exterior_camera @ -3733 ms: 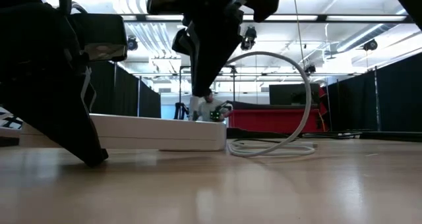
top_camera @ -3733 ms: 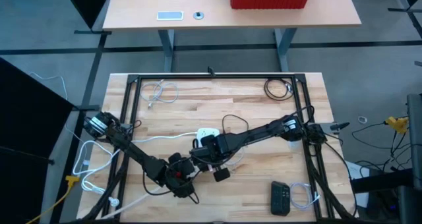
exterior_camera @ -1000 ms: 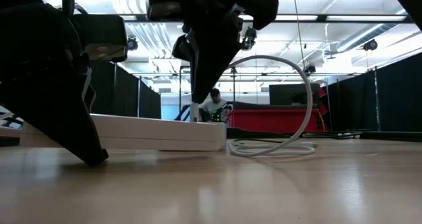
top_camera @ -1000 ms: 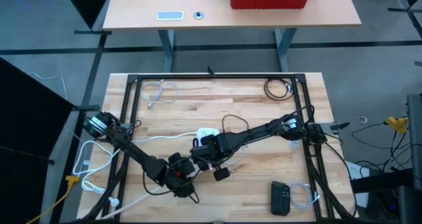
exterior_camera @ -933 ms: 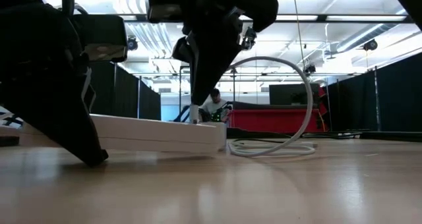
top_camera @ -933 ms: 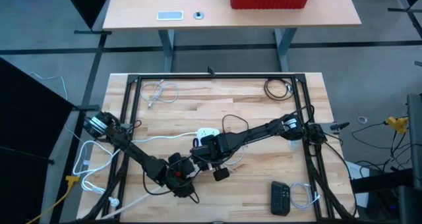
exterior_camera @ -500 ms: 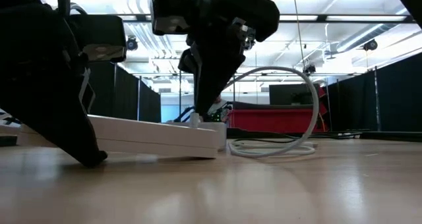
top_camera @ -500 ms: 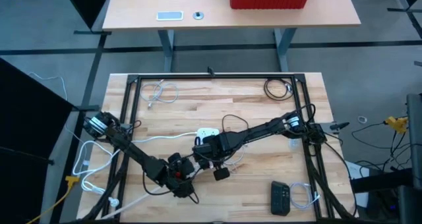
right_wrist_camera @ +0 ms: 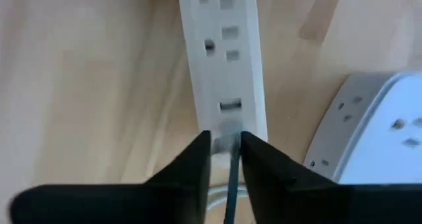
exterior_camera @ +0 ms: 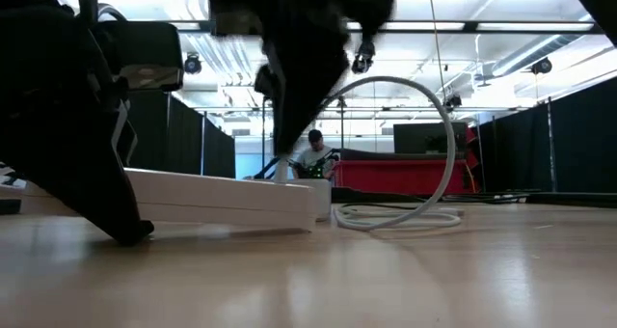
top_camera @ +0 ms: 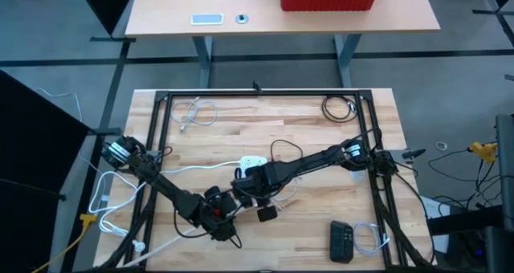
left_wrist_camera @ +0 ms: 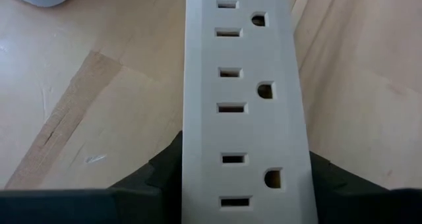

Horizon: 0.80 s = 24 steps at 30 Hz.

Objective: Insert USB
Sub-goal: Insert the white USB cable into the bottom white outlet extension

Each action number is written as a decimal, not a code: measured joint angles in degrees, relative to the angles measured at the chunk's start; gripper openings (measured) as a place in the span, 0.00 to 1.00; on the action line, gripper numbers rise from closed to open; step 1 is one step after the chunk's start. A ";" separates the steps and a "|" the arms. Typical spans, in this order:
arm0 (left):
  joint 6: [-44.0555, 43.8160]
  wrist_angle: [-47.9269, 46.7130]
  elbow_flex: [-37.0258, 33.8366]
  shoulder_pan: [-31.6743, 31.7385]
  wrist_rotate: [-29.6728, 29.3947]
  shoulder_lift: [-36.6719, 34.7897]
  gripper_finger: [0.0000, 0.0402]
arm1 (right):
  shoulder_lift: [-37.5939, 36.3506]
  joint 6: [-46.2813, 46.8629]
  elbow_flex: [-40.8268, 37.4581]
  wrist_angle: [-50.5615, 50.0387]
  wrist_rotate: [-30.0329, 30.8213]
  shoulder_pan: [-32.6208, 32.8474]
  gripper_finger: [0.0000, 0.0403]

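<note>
Left fingers [left_wrist_camera: 165, 168] clamp the smooth white power strip [left_wrist_camera: 241, 99]; right fingers [right_wrist_camera: 198, 159] pinch a USB plug [right_wrist_camera: 229, 141].

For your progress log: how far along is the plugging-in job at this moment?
Done: the left gripper clamps the power strip, steadying it. In hand: the right gripper pinches a small plug with a dark cable, right at the strip. Left: whether it is fully seated cannot be told; letting go remains.

The whole counter [top_camera: 321, 144] is seen from straight above. The low view is set level at counter height, close in. Each wrist camera is held near the white power strip [left_wrist_camera: 241, 105], which all four views share.
</note>
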 joint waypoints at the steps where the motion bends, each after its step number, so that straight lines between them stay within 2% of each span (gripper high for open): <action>1: 0.23 -0.04 0.00 0.02 0.10 -0.02 0.43 | -0.53 0.00 0.92 0.00 0.02 0.00 0.22; 7: 0.70 -0.31 0.00 0.01 0.41 -0.02 0.43 | -2.78 -0.18 5.02 0.36 0.10 0.00 0.37; 11: 0.76 -0.45 0.00 -0.53 0.50 -0.02 0.43 | -3.58 0.64 6.05 2.83 0.25 0.34 0.41; 19: -3.03 -1.27 0.00 -3.35 -0.04 -0.02 0.43 | -3.65 0.99 6.49 8.80 -0.20 1.65 0.37; 24: -10.39 -3.65 -0.02 -8.09 -0.30 -0.10 0.43 | -3.65 1.26 6.51 10.59 -0.21 2.24 0.34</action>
